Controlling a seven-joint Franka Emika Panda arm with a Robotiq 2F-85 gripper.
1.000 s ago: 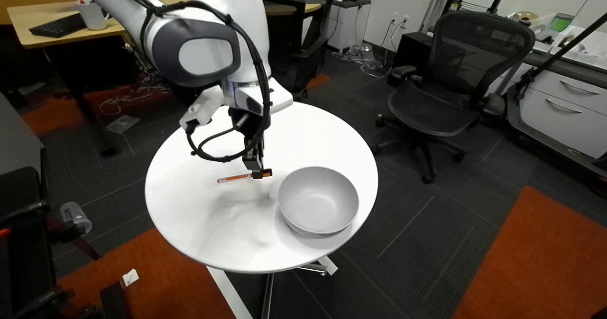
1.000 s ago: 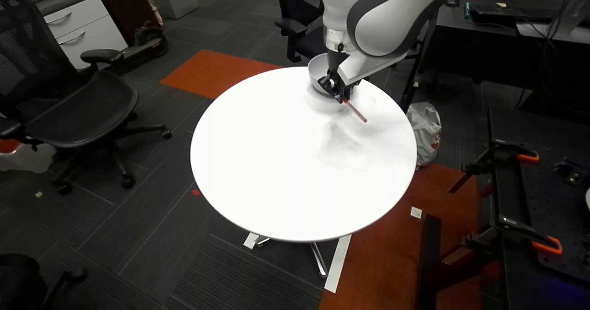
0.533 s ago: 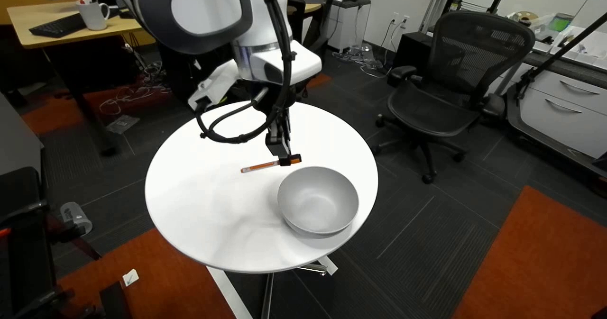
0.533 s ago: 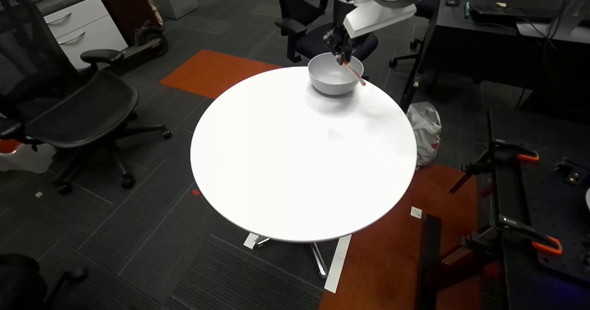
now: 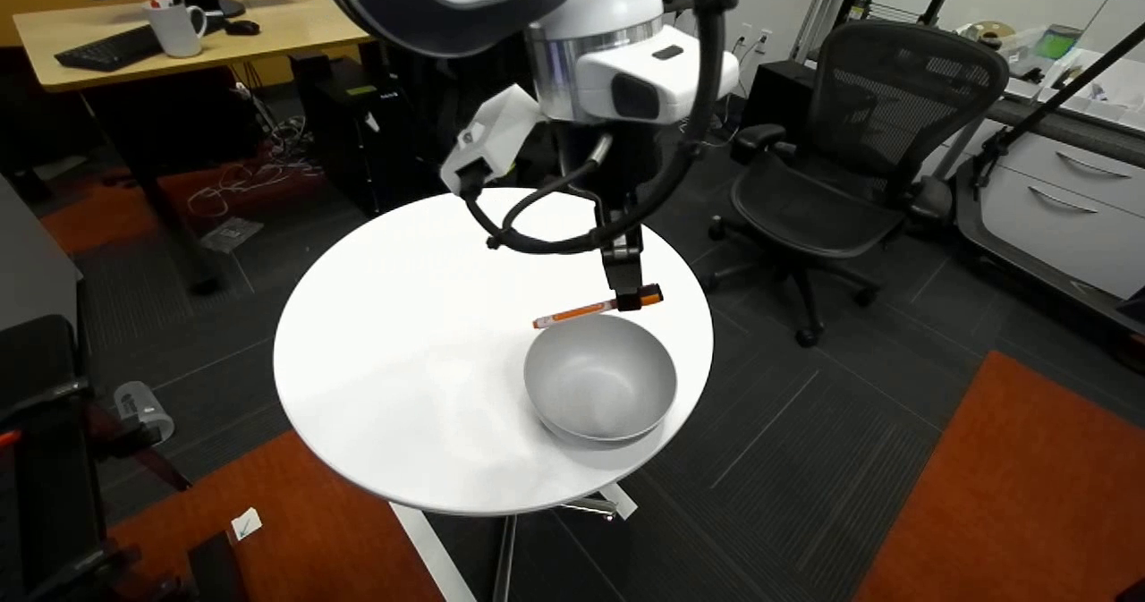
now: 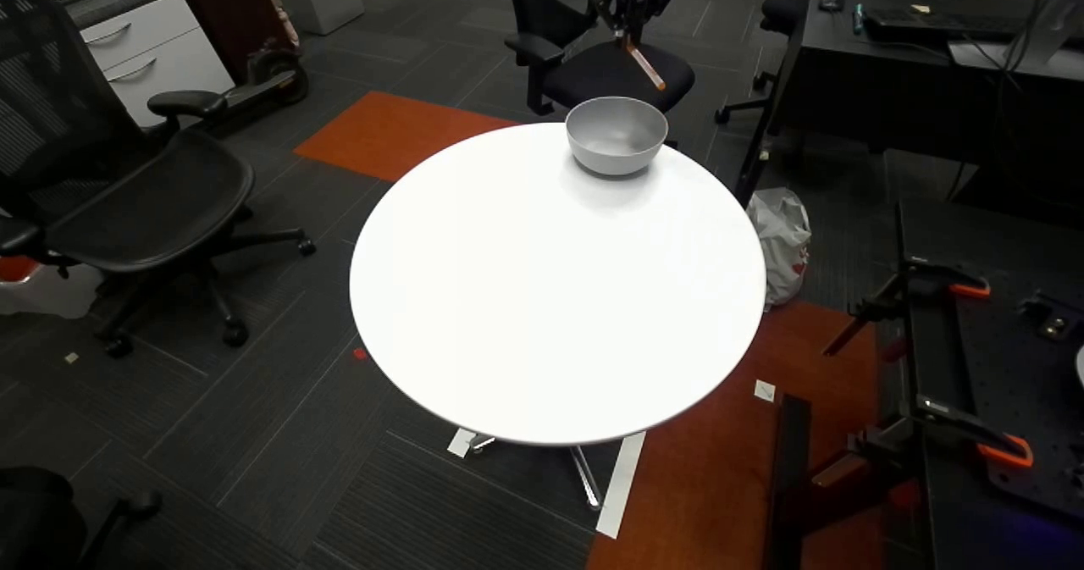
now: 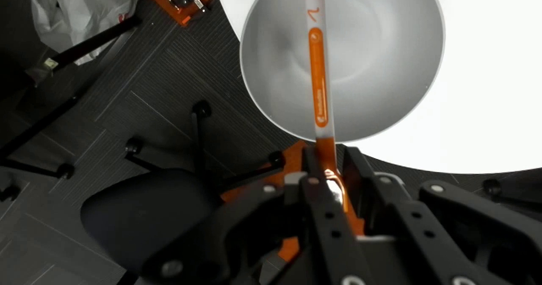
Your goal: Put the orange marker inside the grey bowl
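Observation:
My gripper [image 5: 629,300] is shut on the capped end of the orange marker [image 5: 580,313] and holds it up in the air, roughly level. The grey bowl [image 5: 599,387] stands upright on the round white table near its edge, and its visible inside is bare. In an exterior view, the marker [image 6: 646,66] and gripper [image 6: 628,35] appear above and behind the bowl [image 6: 616,142]. In the wrist view, the marker's free part [image 7: 319,73] overlaps the bowl's opening [image 7: 394,43]. The fingertips [image 7: 330,153] lie just outside its rim there.
The round white table [image 5: 402,360] bears the bowl near its edge. A black office chair [image 6: 622,74] stands on the floor beyond the bowl. Another mesh chair [image 5: 859,137] stands beside the table. A plastic bag [image 6: 779,240] is on the floor by the table.
The gripper has risen from low over the table and moved towards the bowl with the marker in it. The bowl has not visibly moved.

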